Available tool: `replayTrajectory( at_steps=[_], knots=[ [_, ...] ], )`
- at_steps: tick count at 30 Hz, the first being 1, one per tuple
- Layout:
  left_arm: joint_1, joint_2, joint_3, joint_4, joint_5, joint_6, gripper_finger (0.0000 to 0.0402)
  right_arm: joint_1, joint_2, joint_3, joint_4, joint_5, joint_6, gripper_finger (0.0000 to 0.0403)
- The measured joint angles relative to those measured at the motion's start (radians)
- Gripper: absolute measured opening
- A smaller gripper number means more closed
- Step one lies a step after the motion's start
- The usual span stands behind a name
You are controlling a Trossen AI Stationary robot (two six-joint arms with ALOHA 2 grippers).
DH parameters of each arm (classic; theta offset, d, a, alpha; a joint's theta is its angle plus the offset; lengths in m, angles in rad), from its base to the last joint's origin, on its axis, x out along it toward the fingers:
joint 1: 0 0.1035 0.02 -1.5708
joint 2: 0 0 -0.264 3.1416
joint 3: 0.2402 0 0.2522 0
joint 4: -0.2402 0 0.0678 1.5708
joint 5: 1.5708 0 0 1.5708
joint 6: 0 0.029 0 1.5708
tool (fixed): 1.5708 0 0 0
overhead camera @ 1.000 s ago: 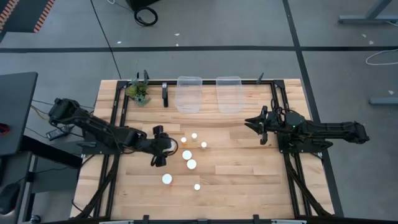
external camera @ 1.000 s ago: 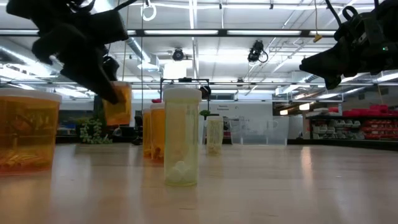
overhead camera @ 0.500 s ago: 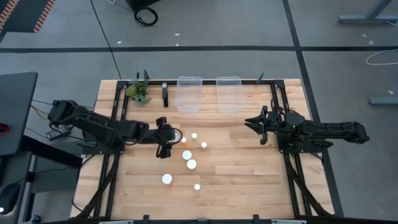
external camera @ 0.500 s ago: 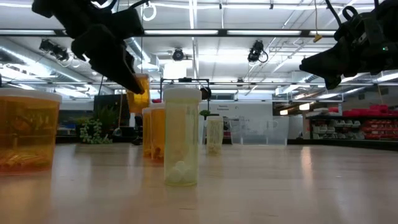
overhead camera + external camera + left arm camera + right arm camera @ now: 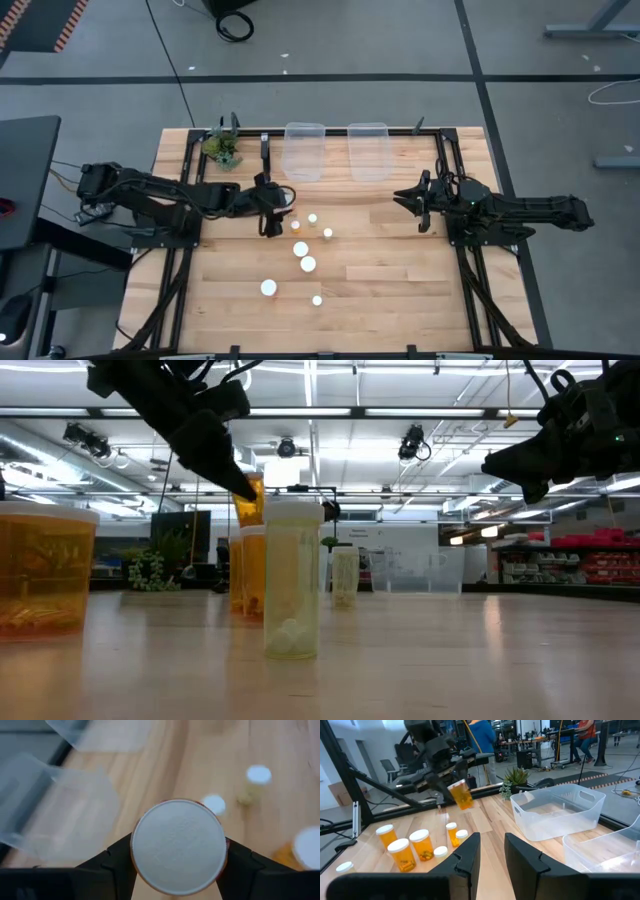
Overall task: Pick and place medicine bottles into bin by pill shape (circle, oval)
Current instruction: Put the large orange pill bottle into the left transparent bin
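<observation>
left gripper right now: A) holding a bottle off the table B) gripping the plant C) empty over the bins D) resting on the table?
A: the left gripper is clamped on an orange bottle held in the air above the table, short of the bins; the left wrist view shows its white cap between the fingers.

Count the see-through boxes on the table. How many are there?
2. Both stand side by side at the far edge of the table: the first bin nearer the plant, the second bin towards the right arm's side. None seems hidden.
</observation>
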Motion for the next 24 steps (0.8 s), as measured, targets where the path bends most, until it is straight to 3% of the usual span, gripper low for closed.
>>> replayTrajectory(
  at_steps=[24],
  knots=[
    [0.234, 0.000, 0.000, 0.295, 0.015, 0.175, 0.0222, 0.000, 0.000, 0.000, 0.000, 0.000, 0.000, 0.0095]
  ],
)
